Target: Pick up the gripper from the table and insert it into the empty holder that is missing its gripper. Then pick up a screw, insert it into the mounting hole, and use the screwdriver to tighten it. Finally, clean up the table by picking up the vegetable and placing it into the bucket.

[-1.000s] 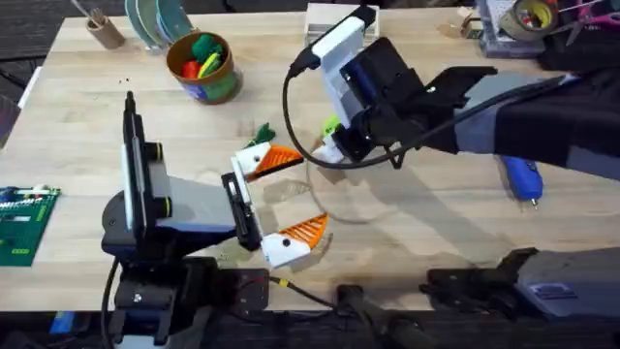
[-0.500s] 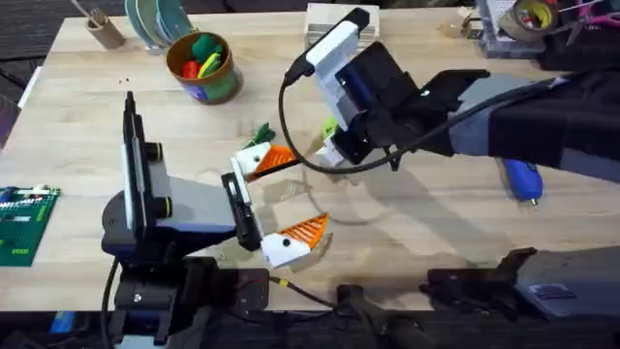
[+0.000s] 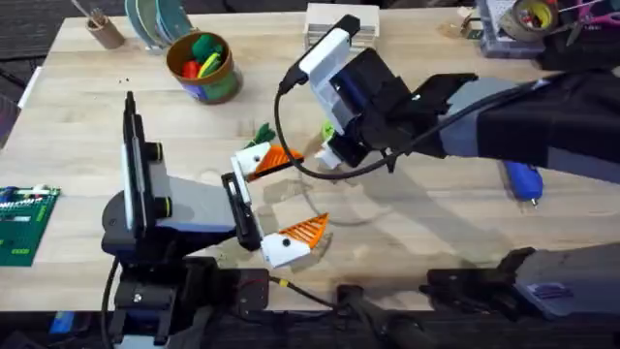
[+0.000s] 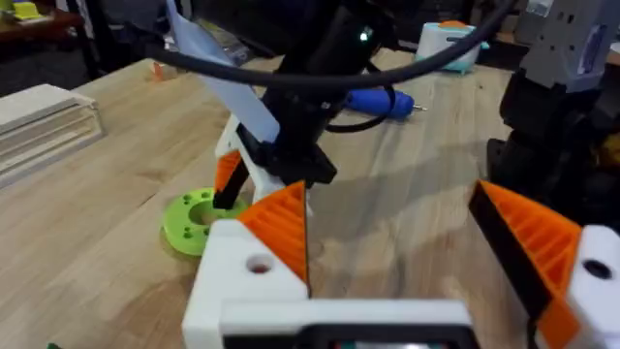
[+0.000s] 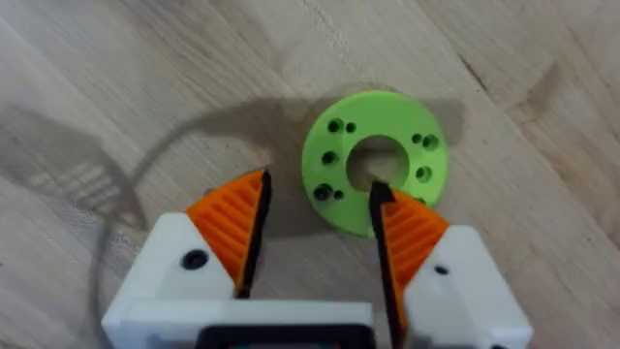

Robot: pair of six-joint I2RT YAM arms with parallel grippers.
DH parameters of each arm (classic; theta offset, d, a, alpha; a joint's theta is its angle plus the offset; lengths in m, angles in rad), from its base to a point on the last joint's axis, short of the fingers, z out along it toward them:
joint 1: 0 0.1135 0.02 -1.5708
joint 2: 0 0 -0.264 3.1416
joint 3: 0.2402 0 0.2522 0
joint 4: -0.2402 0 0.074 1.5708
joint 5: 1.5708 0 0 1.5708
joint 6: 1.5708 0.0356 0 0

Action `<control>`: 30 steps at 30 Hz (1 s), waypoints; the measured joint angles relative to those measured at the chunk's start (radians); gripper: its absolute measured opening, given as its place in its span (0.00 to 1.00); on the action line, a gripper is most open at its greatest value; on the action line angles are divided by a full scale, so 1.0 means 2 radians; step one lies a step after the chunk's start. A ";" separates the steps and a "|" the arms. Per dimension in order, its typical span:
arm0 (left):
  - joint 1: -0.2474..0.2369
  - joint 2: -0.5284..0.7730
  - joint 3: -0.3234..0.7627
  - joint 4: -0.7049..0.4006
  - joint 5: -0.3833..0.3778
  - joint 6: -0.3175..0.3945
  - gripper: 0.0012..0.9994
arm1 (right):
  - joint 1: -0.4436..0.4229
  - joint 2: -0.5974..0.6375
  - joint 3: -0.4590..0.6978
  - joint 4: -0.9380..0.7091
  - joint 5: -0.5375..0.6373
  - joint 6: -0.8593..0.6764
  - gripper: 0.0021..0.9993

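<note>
My left gripper (image 3: 284,197) stands open and wide on the table. Each of its white holders (image 4: 232,286) carries an orange ribbed gripper finger (image 4: 283,225). A dark mounting hole (image 4: 258,264) shows in one holder. My right gripper (image 5: 320,237) hangs open and empty just above the table, one fingertip overlapping the edge of a bright green ring disc (image 5: 376,160). The dark green vegetable (image 3: 263,131) lies beside the left gripper's far finger. The bucket (image 3: 221,85) stands at the back left. At the right lies the blue screwdriver (image 3: 521,178). The screw is out of view.
A brown cup with sticks (image 3: 103,31) and a rack of discs (image 3: 155,21) stand at the back left corner. A green circuit board (image 3: 21,225) lies at the left edge. Tape rolls and clutter (image 3: 528,17) fill the back right. The right arm (image 3: 504,111) spans the table's right half.
The right gripper has shifted a little to the left and toward the front over the green ring disc. The left arm has not moved.
</note>
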 joint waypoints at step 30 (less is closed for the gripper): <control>0.000 0.000 0.000 0.000 0.000 0.000 0.99 | 0.000 0.000 0.002 0.000 0.034 -0.006 0.01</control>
